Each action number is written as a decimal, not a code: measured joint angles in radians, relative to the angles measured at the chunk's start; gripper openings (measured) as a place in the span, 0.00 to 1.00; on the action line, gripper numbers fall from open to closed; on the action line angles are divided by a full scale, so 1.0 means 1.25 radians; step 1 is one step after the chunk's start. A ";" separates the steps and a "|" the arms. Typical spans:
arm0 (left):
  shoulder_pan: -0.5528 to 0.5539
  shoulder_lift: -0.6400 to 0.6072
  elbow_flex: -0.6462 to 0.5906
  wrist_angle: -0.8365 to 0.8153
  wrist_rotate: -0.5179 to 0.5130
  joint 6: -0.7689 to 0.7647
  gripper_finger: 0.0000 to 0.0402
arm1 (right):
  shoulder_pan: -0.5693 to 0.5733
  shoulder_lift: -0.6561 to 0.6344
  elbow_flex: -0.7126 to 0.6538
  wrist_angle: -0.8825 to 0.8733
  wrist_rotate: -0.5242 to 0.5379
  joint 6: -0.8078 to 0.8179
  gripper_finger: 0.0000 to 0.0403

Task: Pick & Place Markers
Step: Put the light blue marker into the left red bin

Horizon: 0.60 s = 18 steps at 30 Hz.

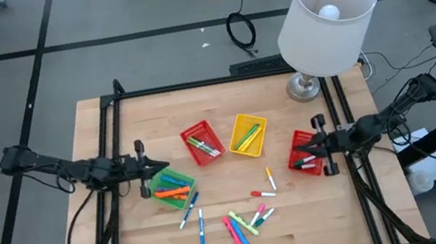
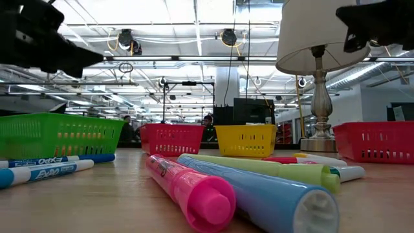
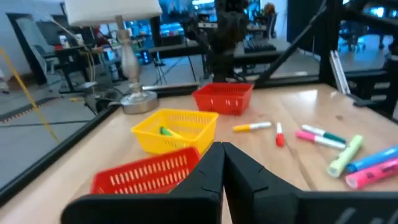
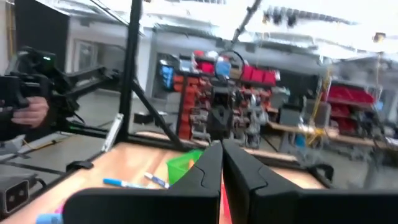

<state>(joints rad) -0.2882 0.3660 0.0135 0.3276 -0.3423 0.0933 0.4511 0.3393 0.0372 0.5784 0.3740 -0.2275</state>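
Observation:
Several markers (image 1: 240, 225) lie loose on the wooden table's near half, the closest ones large in the low view (image 2: 194, 194). More markers sit in the green basket (image 1: 172, 185), the red basket (image 1: 201, 142) and the yellow basket (image 1: 248, 134). A second red basket (image 1: 305, 153) stands at the right. My left gripper (image 1: 163, 166) hovers shut and empty at the green basket's far edge, pointing right. My right gripper (image 1: 302, 154) hovers shut and empty over the right red basket, pointing left. Both wrist views show the fingers closed together (image 3: 222, 158) (image 4: 222, 155).
A table lamp (image 1: 320, 16) with a white shade stands at the far right corner. Black frame rails (image 1: 109, 158) run along the table's left and right sides. A person's hand on a controller shows beyond the table in the right wrist view (image 4: 28, 112).

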 joint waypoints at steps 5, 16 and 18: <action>-0.002 -0.001 0.001 0.024 0.021 0.005 0.02 | 0.000 -0.001 0.000 0.039 -0.005 -0.019 0.00; -0.002 -0.001 0.001 0.008 0.021 -0.079 0.02 | 0.000 0.002 0.000 0.047 -0.005 0.011 0.00; -0.002 -0.001 0.001 0.005 0.020 -0.076 0.04 | 0.000 0.002 0.000 0.047 -0.004 0.009 0.00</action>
<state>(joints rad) -0.2904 0.3653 0.0147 0.3332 -0.3175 -0.0022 0.4511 0.3420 0.0372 0.6369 0.3684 -0.2157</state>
